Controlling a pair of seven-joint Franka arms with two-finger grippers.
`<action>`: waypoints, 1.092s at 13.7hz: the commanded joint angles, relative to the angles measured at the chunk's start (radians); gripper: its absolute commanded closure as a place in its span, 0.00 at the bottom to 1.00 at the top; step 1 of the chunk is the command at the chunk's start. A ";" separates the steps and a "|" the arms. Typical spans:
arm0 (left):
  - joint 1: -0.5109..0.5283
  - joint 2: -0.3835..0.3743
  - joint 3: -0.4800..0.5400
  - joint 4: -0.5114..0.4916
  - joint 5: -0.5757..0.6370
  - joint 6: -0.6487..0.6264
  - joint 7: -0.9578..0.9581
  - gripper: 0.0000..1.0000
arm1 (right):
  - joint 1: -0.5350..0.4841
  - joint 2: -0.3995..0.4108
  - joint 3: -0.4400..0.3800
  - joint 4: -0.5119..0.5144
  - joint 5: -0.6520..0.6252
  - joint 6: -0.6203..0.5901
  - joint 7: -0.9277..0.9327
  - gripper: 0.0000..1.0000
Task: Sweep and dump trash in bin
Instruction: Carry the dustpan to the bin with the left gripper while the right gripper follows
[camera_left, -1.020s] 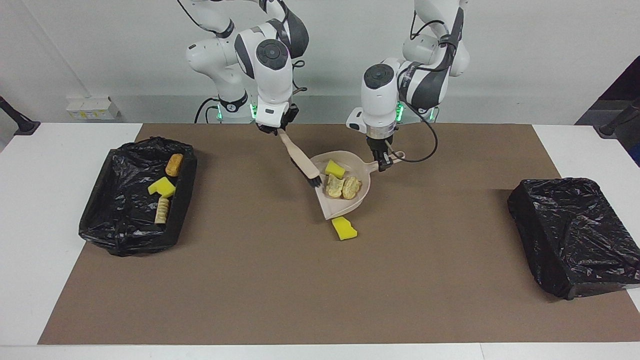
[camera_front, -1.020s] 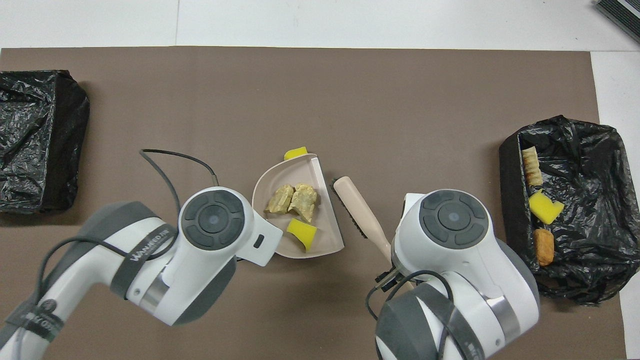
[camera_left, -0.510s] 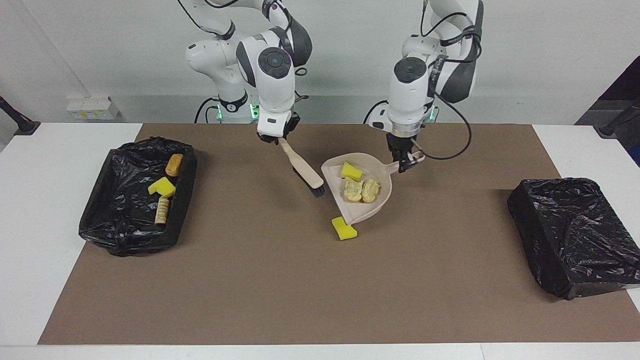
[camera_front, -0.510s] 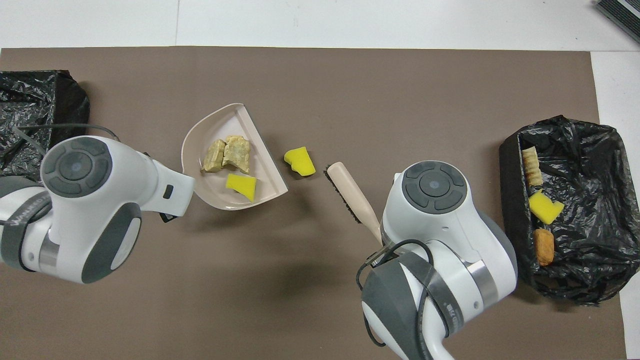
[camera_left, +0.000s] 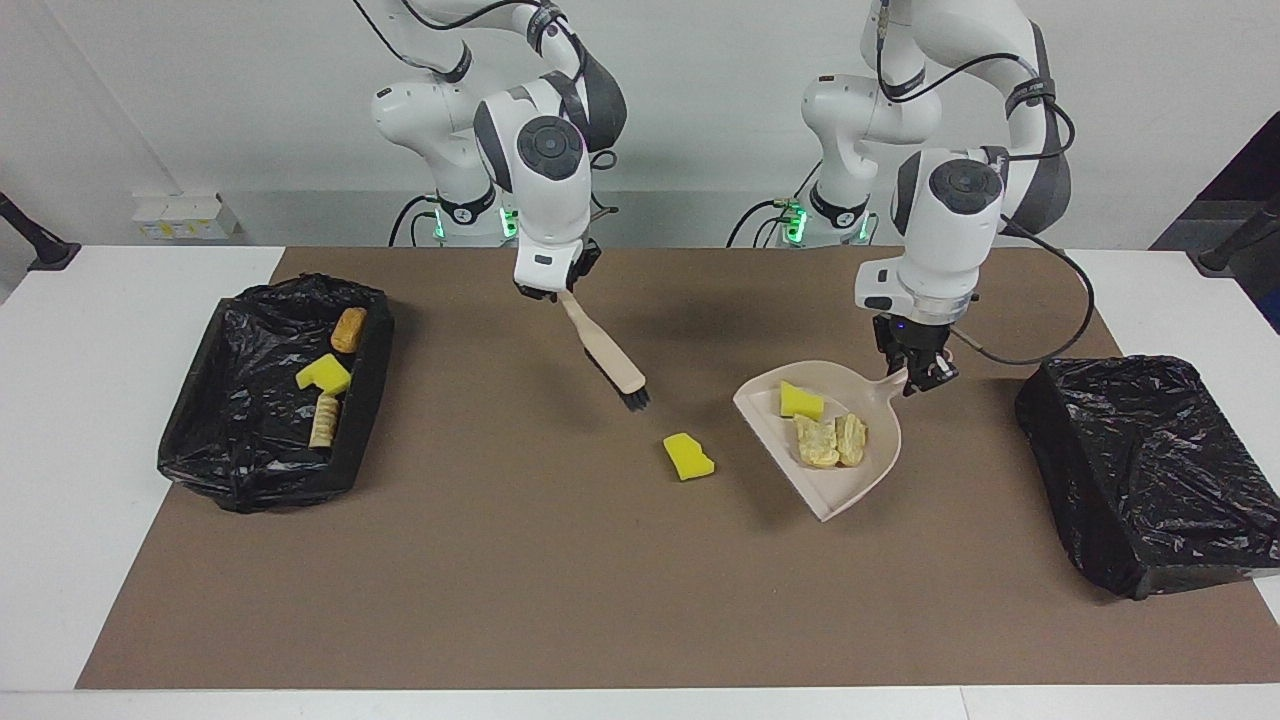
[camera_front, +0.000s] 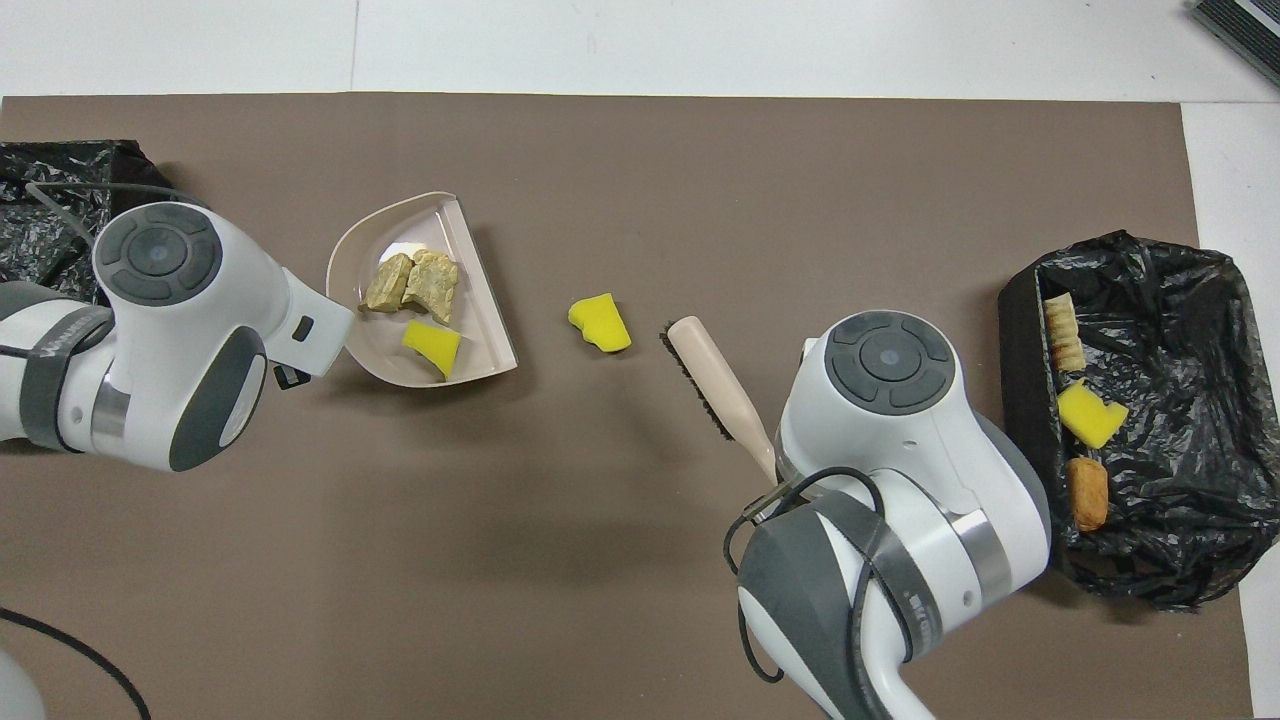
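Your left gripper (camera_left: 915, 375) is clamped on the handle of the beige plastic dustpan (camera_left: 845, 485), holding it above the brown mat (camera_left: 560, 580); in it sit one yellow sponge chunk (camera_left: 800, 401) and two tan bread-like pieces (camera_left: 829, 440). Right gripper (camera_left: 555, 290) grips the beige brush (camera_left: 605, 352). Another yellow sponge scrap (camera_left: 688, 456) lies on the mat between brush and dustpan. Three scraps sit in the black-bagged bin (camera_left: 230, 455) at the right arm's end.

Bright, even overhead light — soft shadows, sharp
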 joint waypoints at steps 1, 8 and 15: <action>-0.008 0.072 -0.011 0.073 0.043 -0.007 0.019 1.00 | -0.008 0.028 0.008 -0.008 0.003 0.039 -0.021 1.00; -0.086 0.085 -0.020 0.066 0.042 -0.029 0.037 1.00 | 0.005 0.083 0.008 -0.014 0.092 0.092 0.128 1.00; -0.117 0.069 -0.020 0.026 0.040 -0.030 0.037 1.00 | 0.040 0.296 0.016 0.176 0.143 0.167 0.363 1.00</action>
